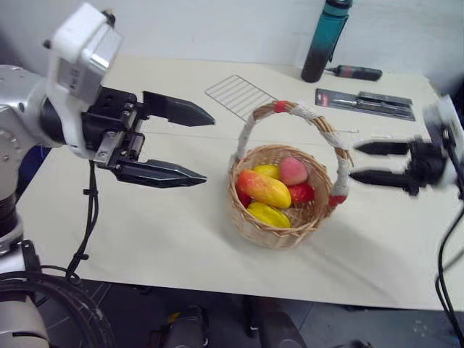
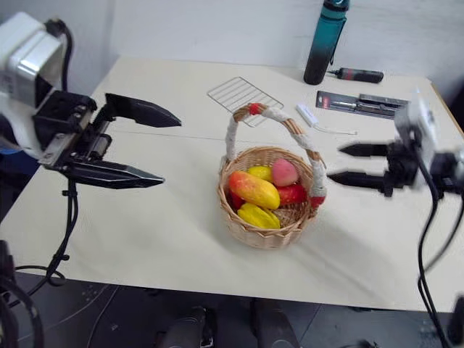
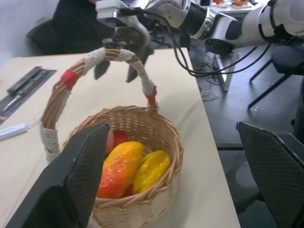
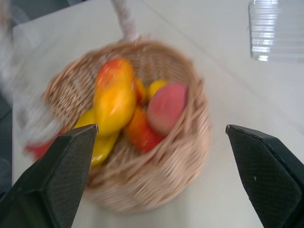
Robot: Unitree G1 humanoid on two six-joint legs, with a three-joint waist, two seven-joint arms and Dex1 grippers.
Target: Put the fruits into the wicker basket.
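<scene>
So the round tan wicker basket [image 1: 279, 196] with the lace-and-red-tape arched handle sits about mid-table on the cream tabletop [image 1: 145, 217], and the toy fruits are all inside it: an oval yellow-orange mango with a red blush [image 1: 264, 188], a round pink peach [image 1: 293, 171], a longish yellow fruit [image 1: 268, 214] at the near rim, a small yellow one [image 1: 267, 171] and a red one [image 1: 301, 193]. The left gripper [image 1: 196, 145] hangs above the table left of the basket, black fingers spread wide, holding nothing. The right gripper [image 1: 355, 162] is just right of the basket, also wide open and empty. Farther back there's a flat wire grid [image 1: 239, 96], a teal bottle [image 1: 326, 40] and a packaged tool [image 1: 365, 104].
</scene>
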